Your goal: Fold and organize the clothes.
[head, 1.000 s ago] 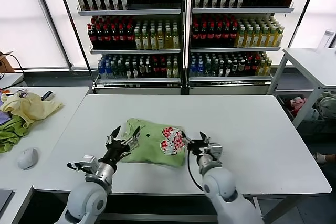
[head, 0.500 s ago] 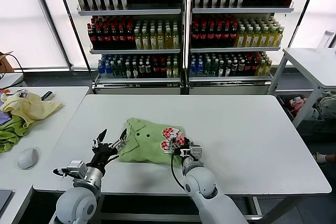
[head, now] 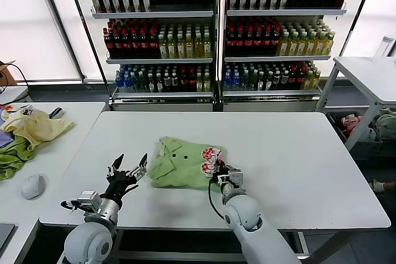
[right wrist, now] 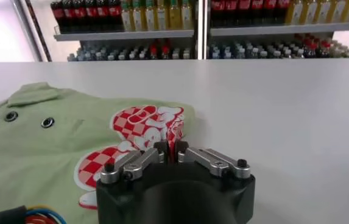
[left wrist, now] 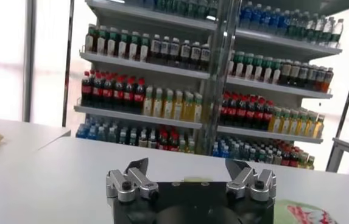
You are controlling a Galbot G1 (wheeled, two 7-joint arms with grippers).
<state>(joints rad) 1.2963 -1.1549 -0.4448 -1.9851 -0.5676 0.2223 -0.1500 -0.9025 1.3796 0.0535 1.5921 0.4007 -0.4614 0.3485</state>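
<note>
the folded shirt (head: 184, 162) lies mid tabletop (head: 297, 153). the right hand (head: 218, 172) is clenched on its printed edge, so draw slowly and keep the fold flat. the left hand (head: 127, 168) hovers released beside the collar.

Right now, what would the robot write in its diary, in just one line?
polo shirt: folded on white table | right gripper: fingers shut on shirt's printed edge | left gripper: fingers open, beside shirt, holding nothing
</note>
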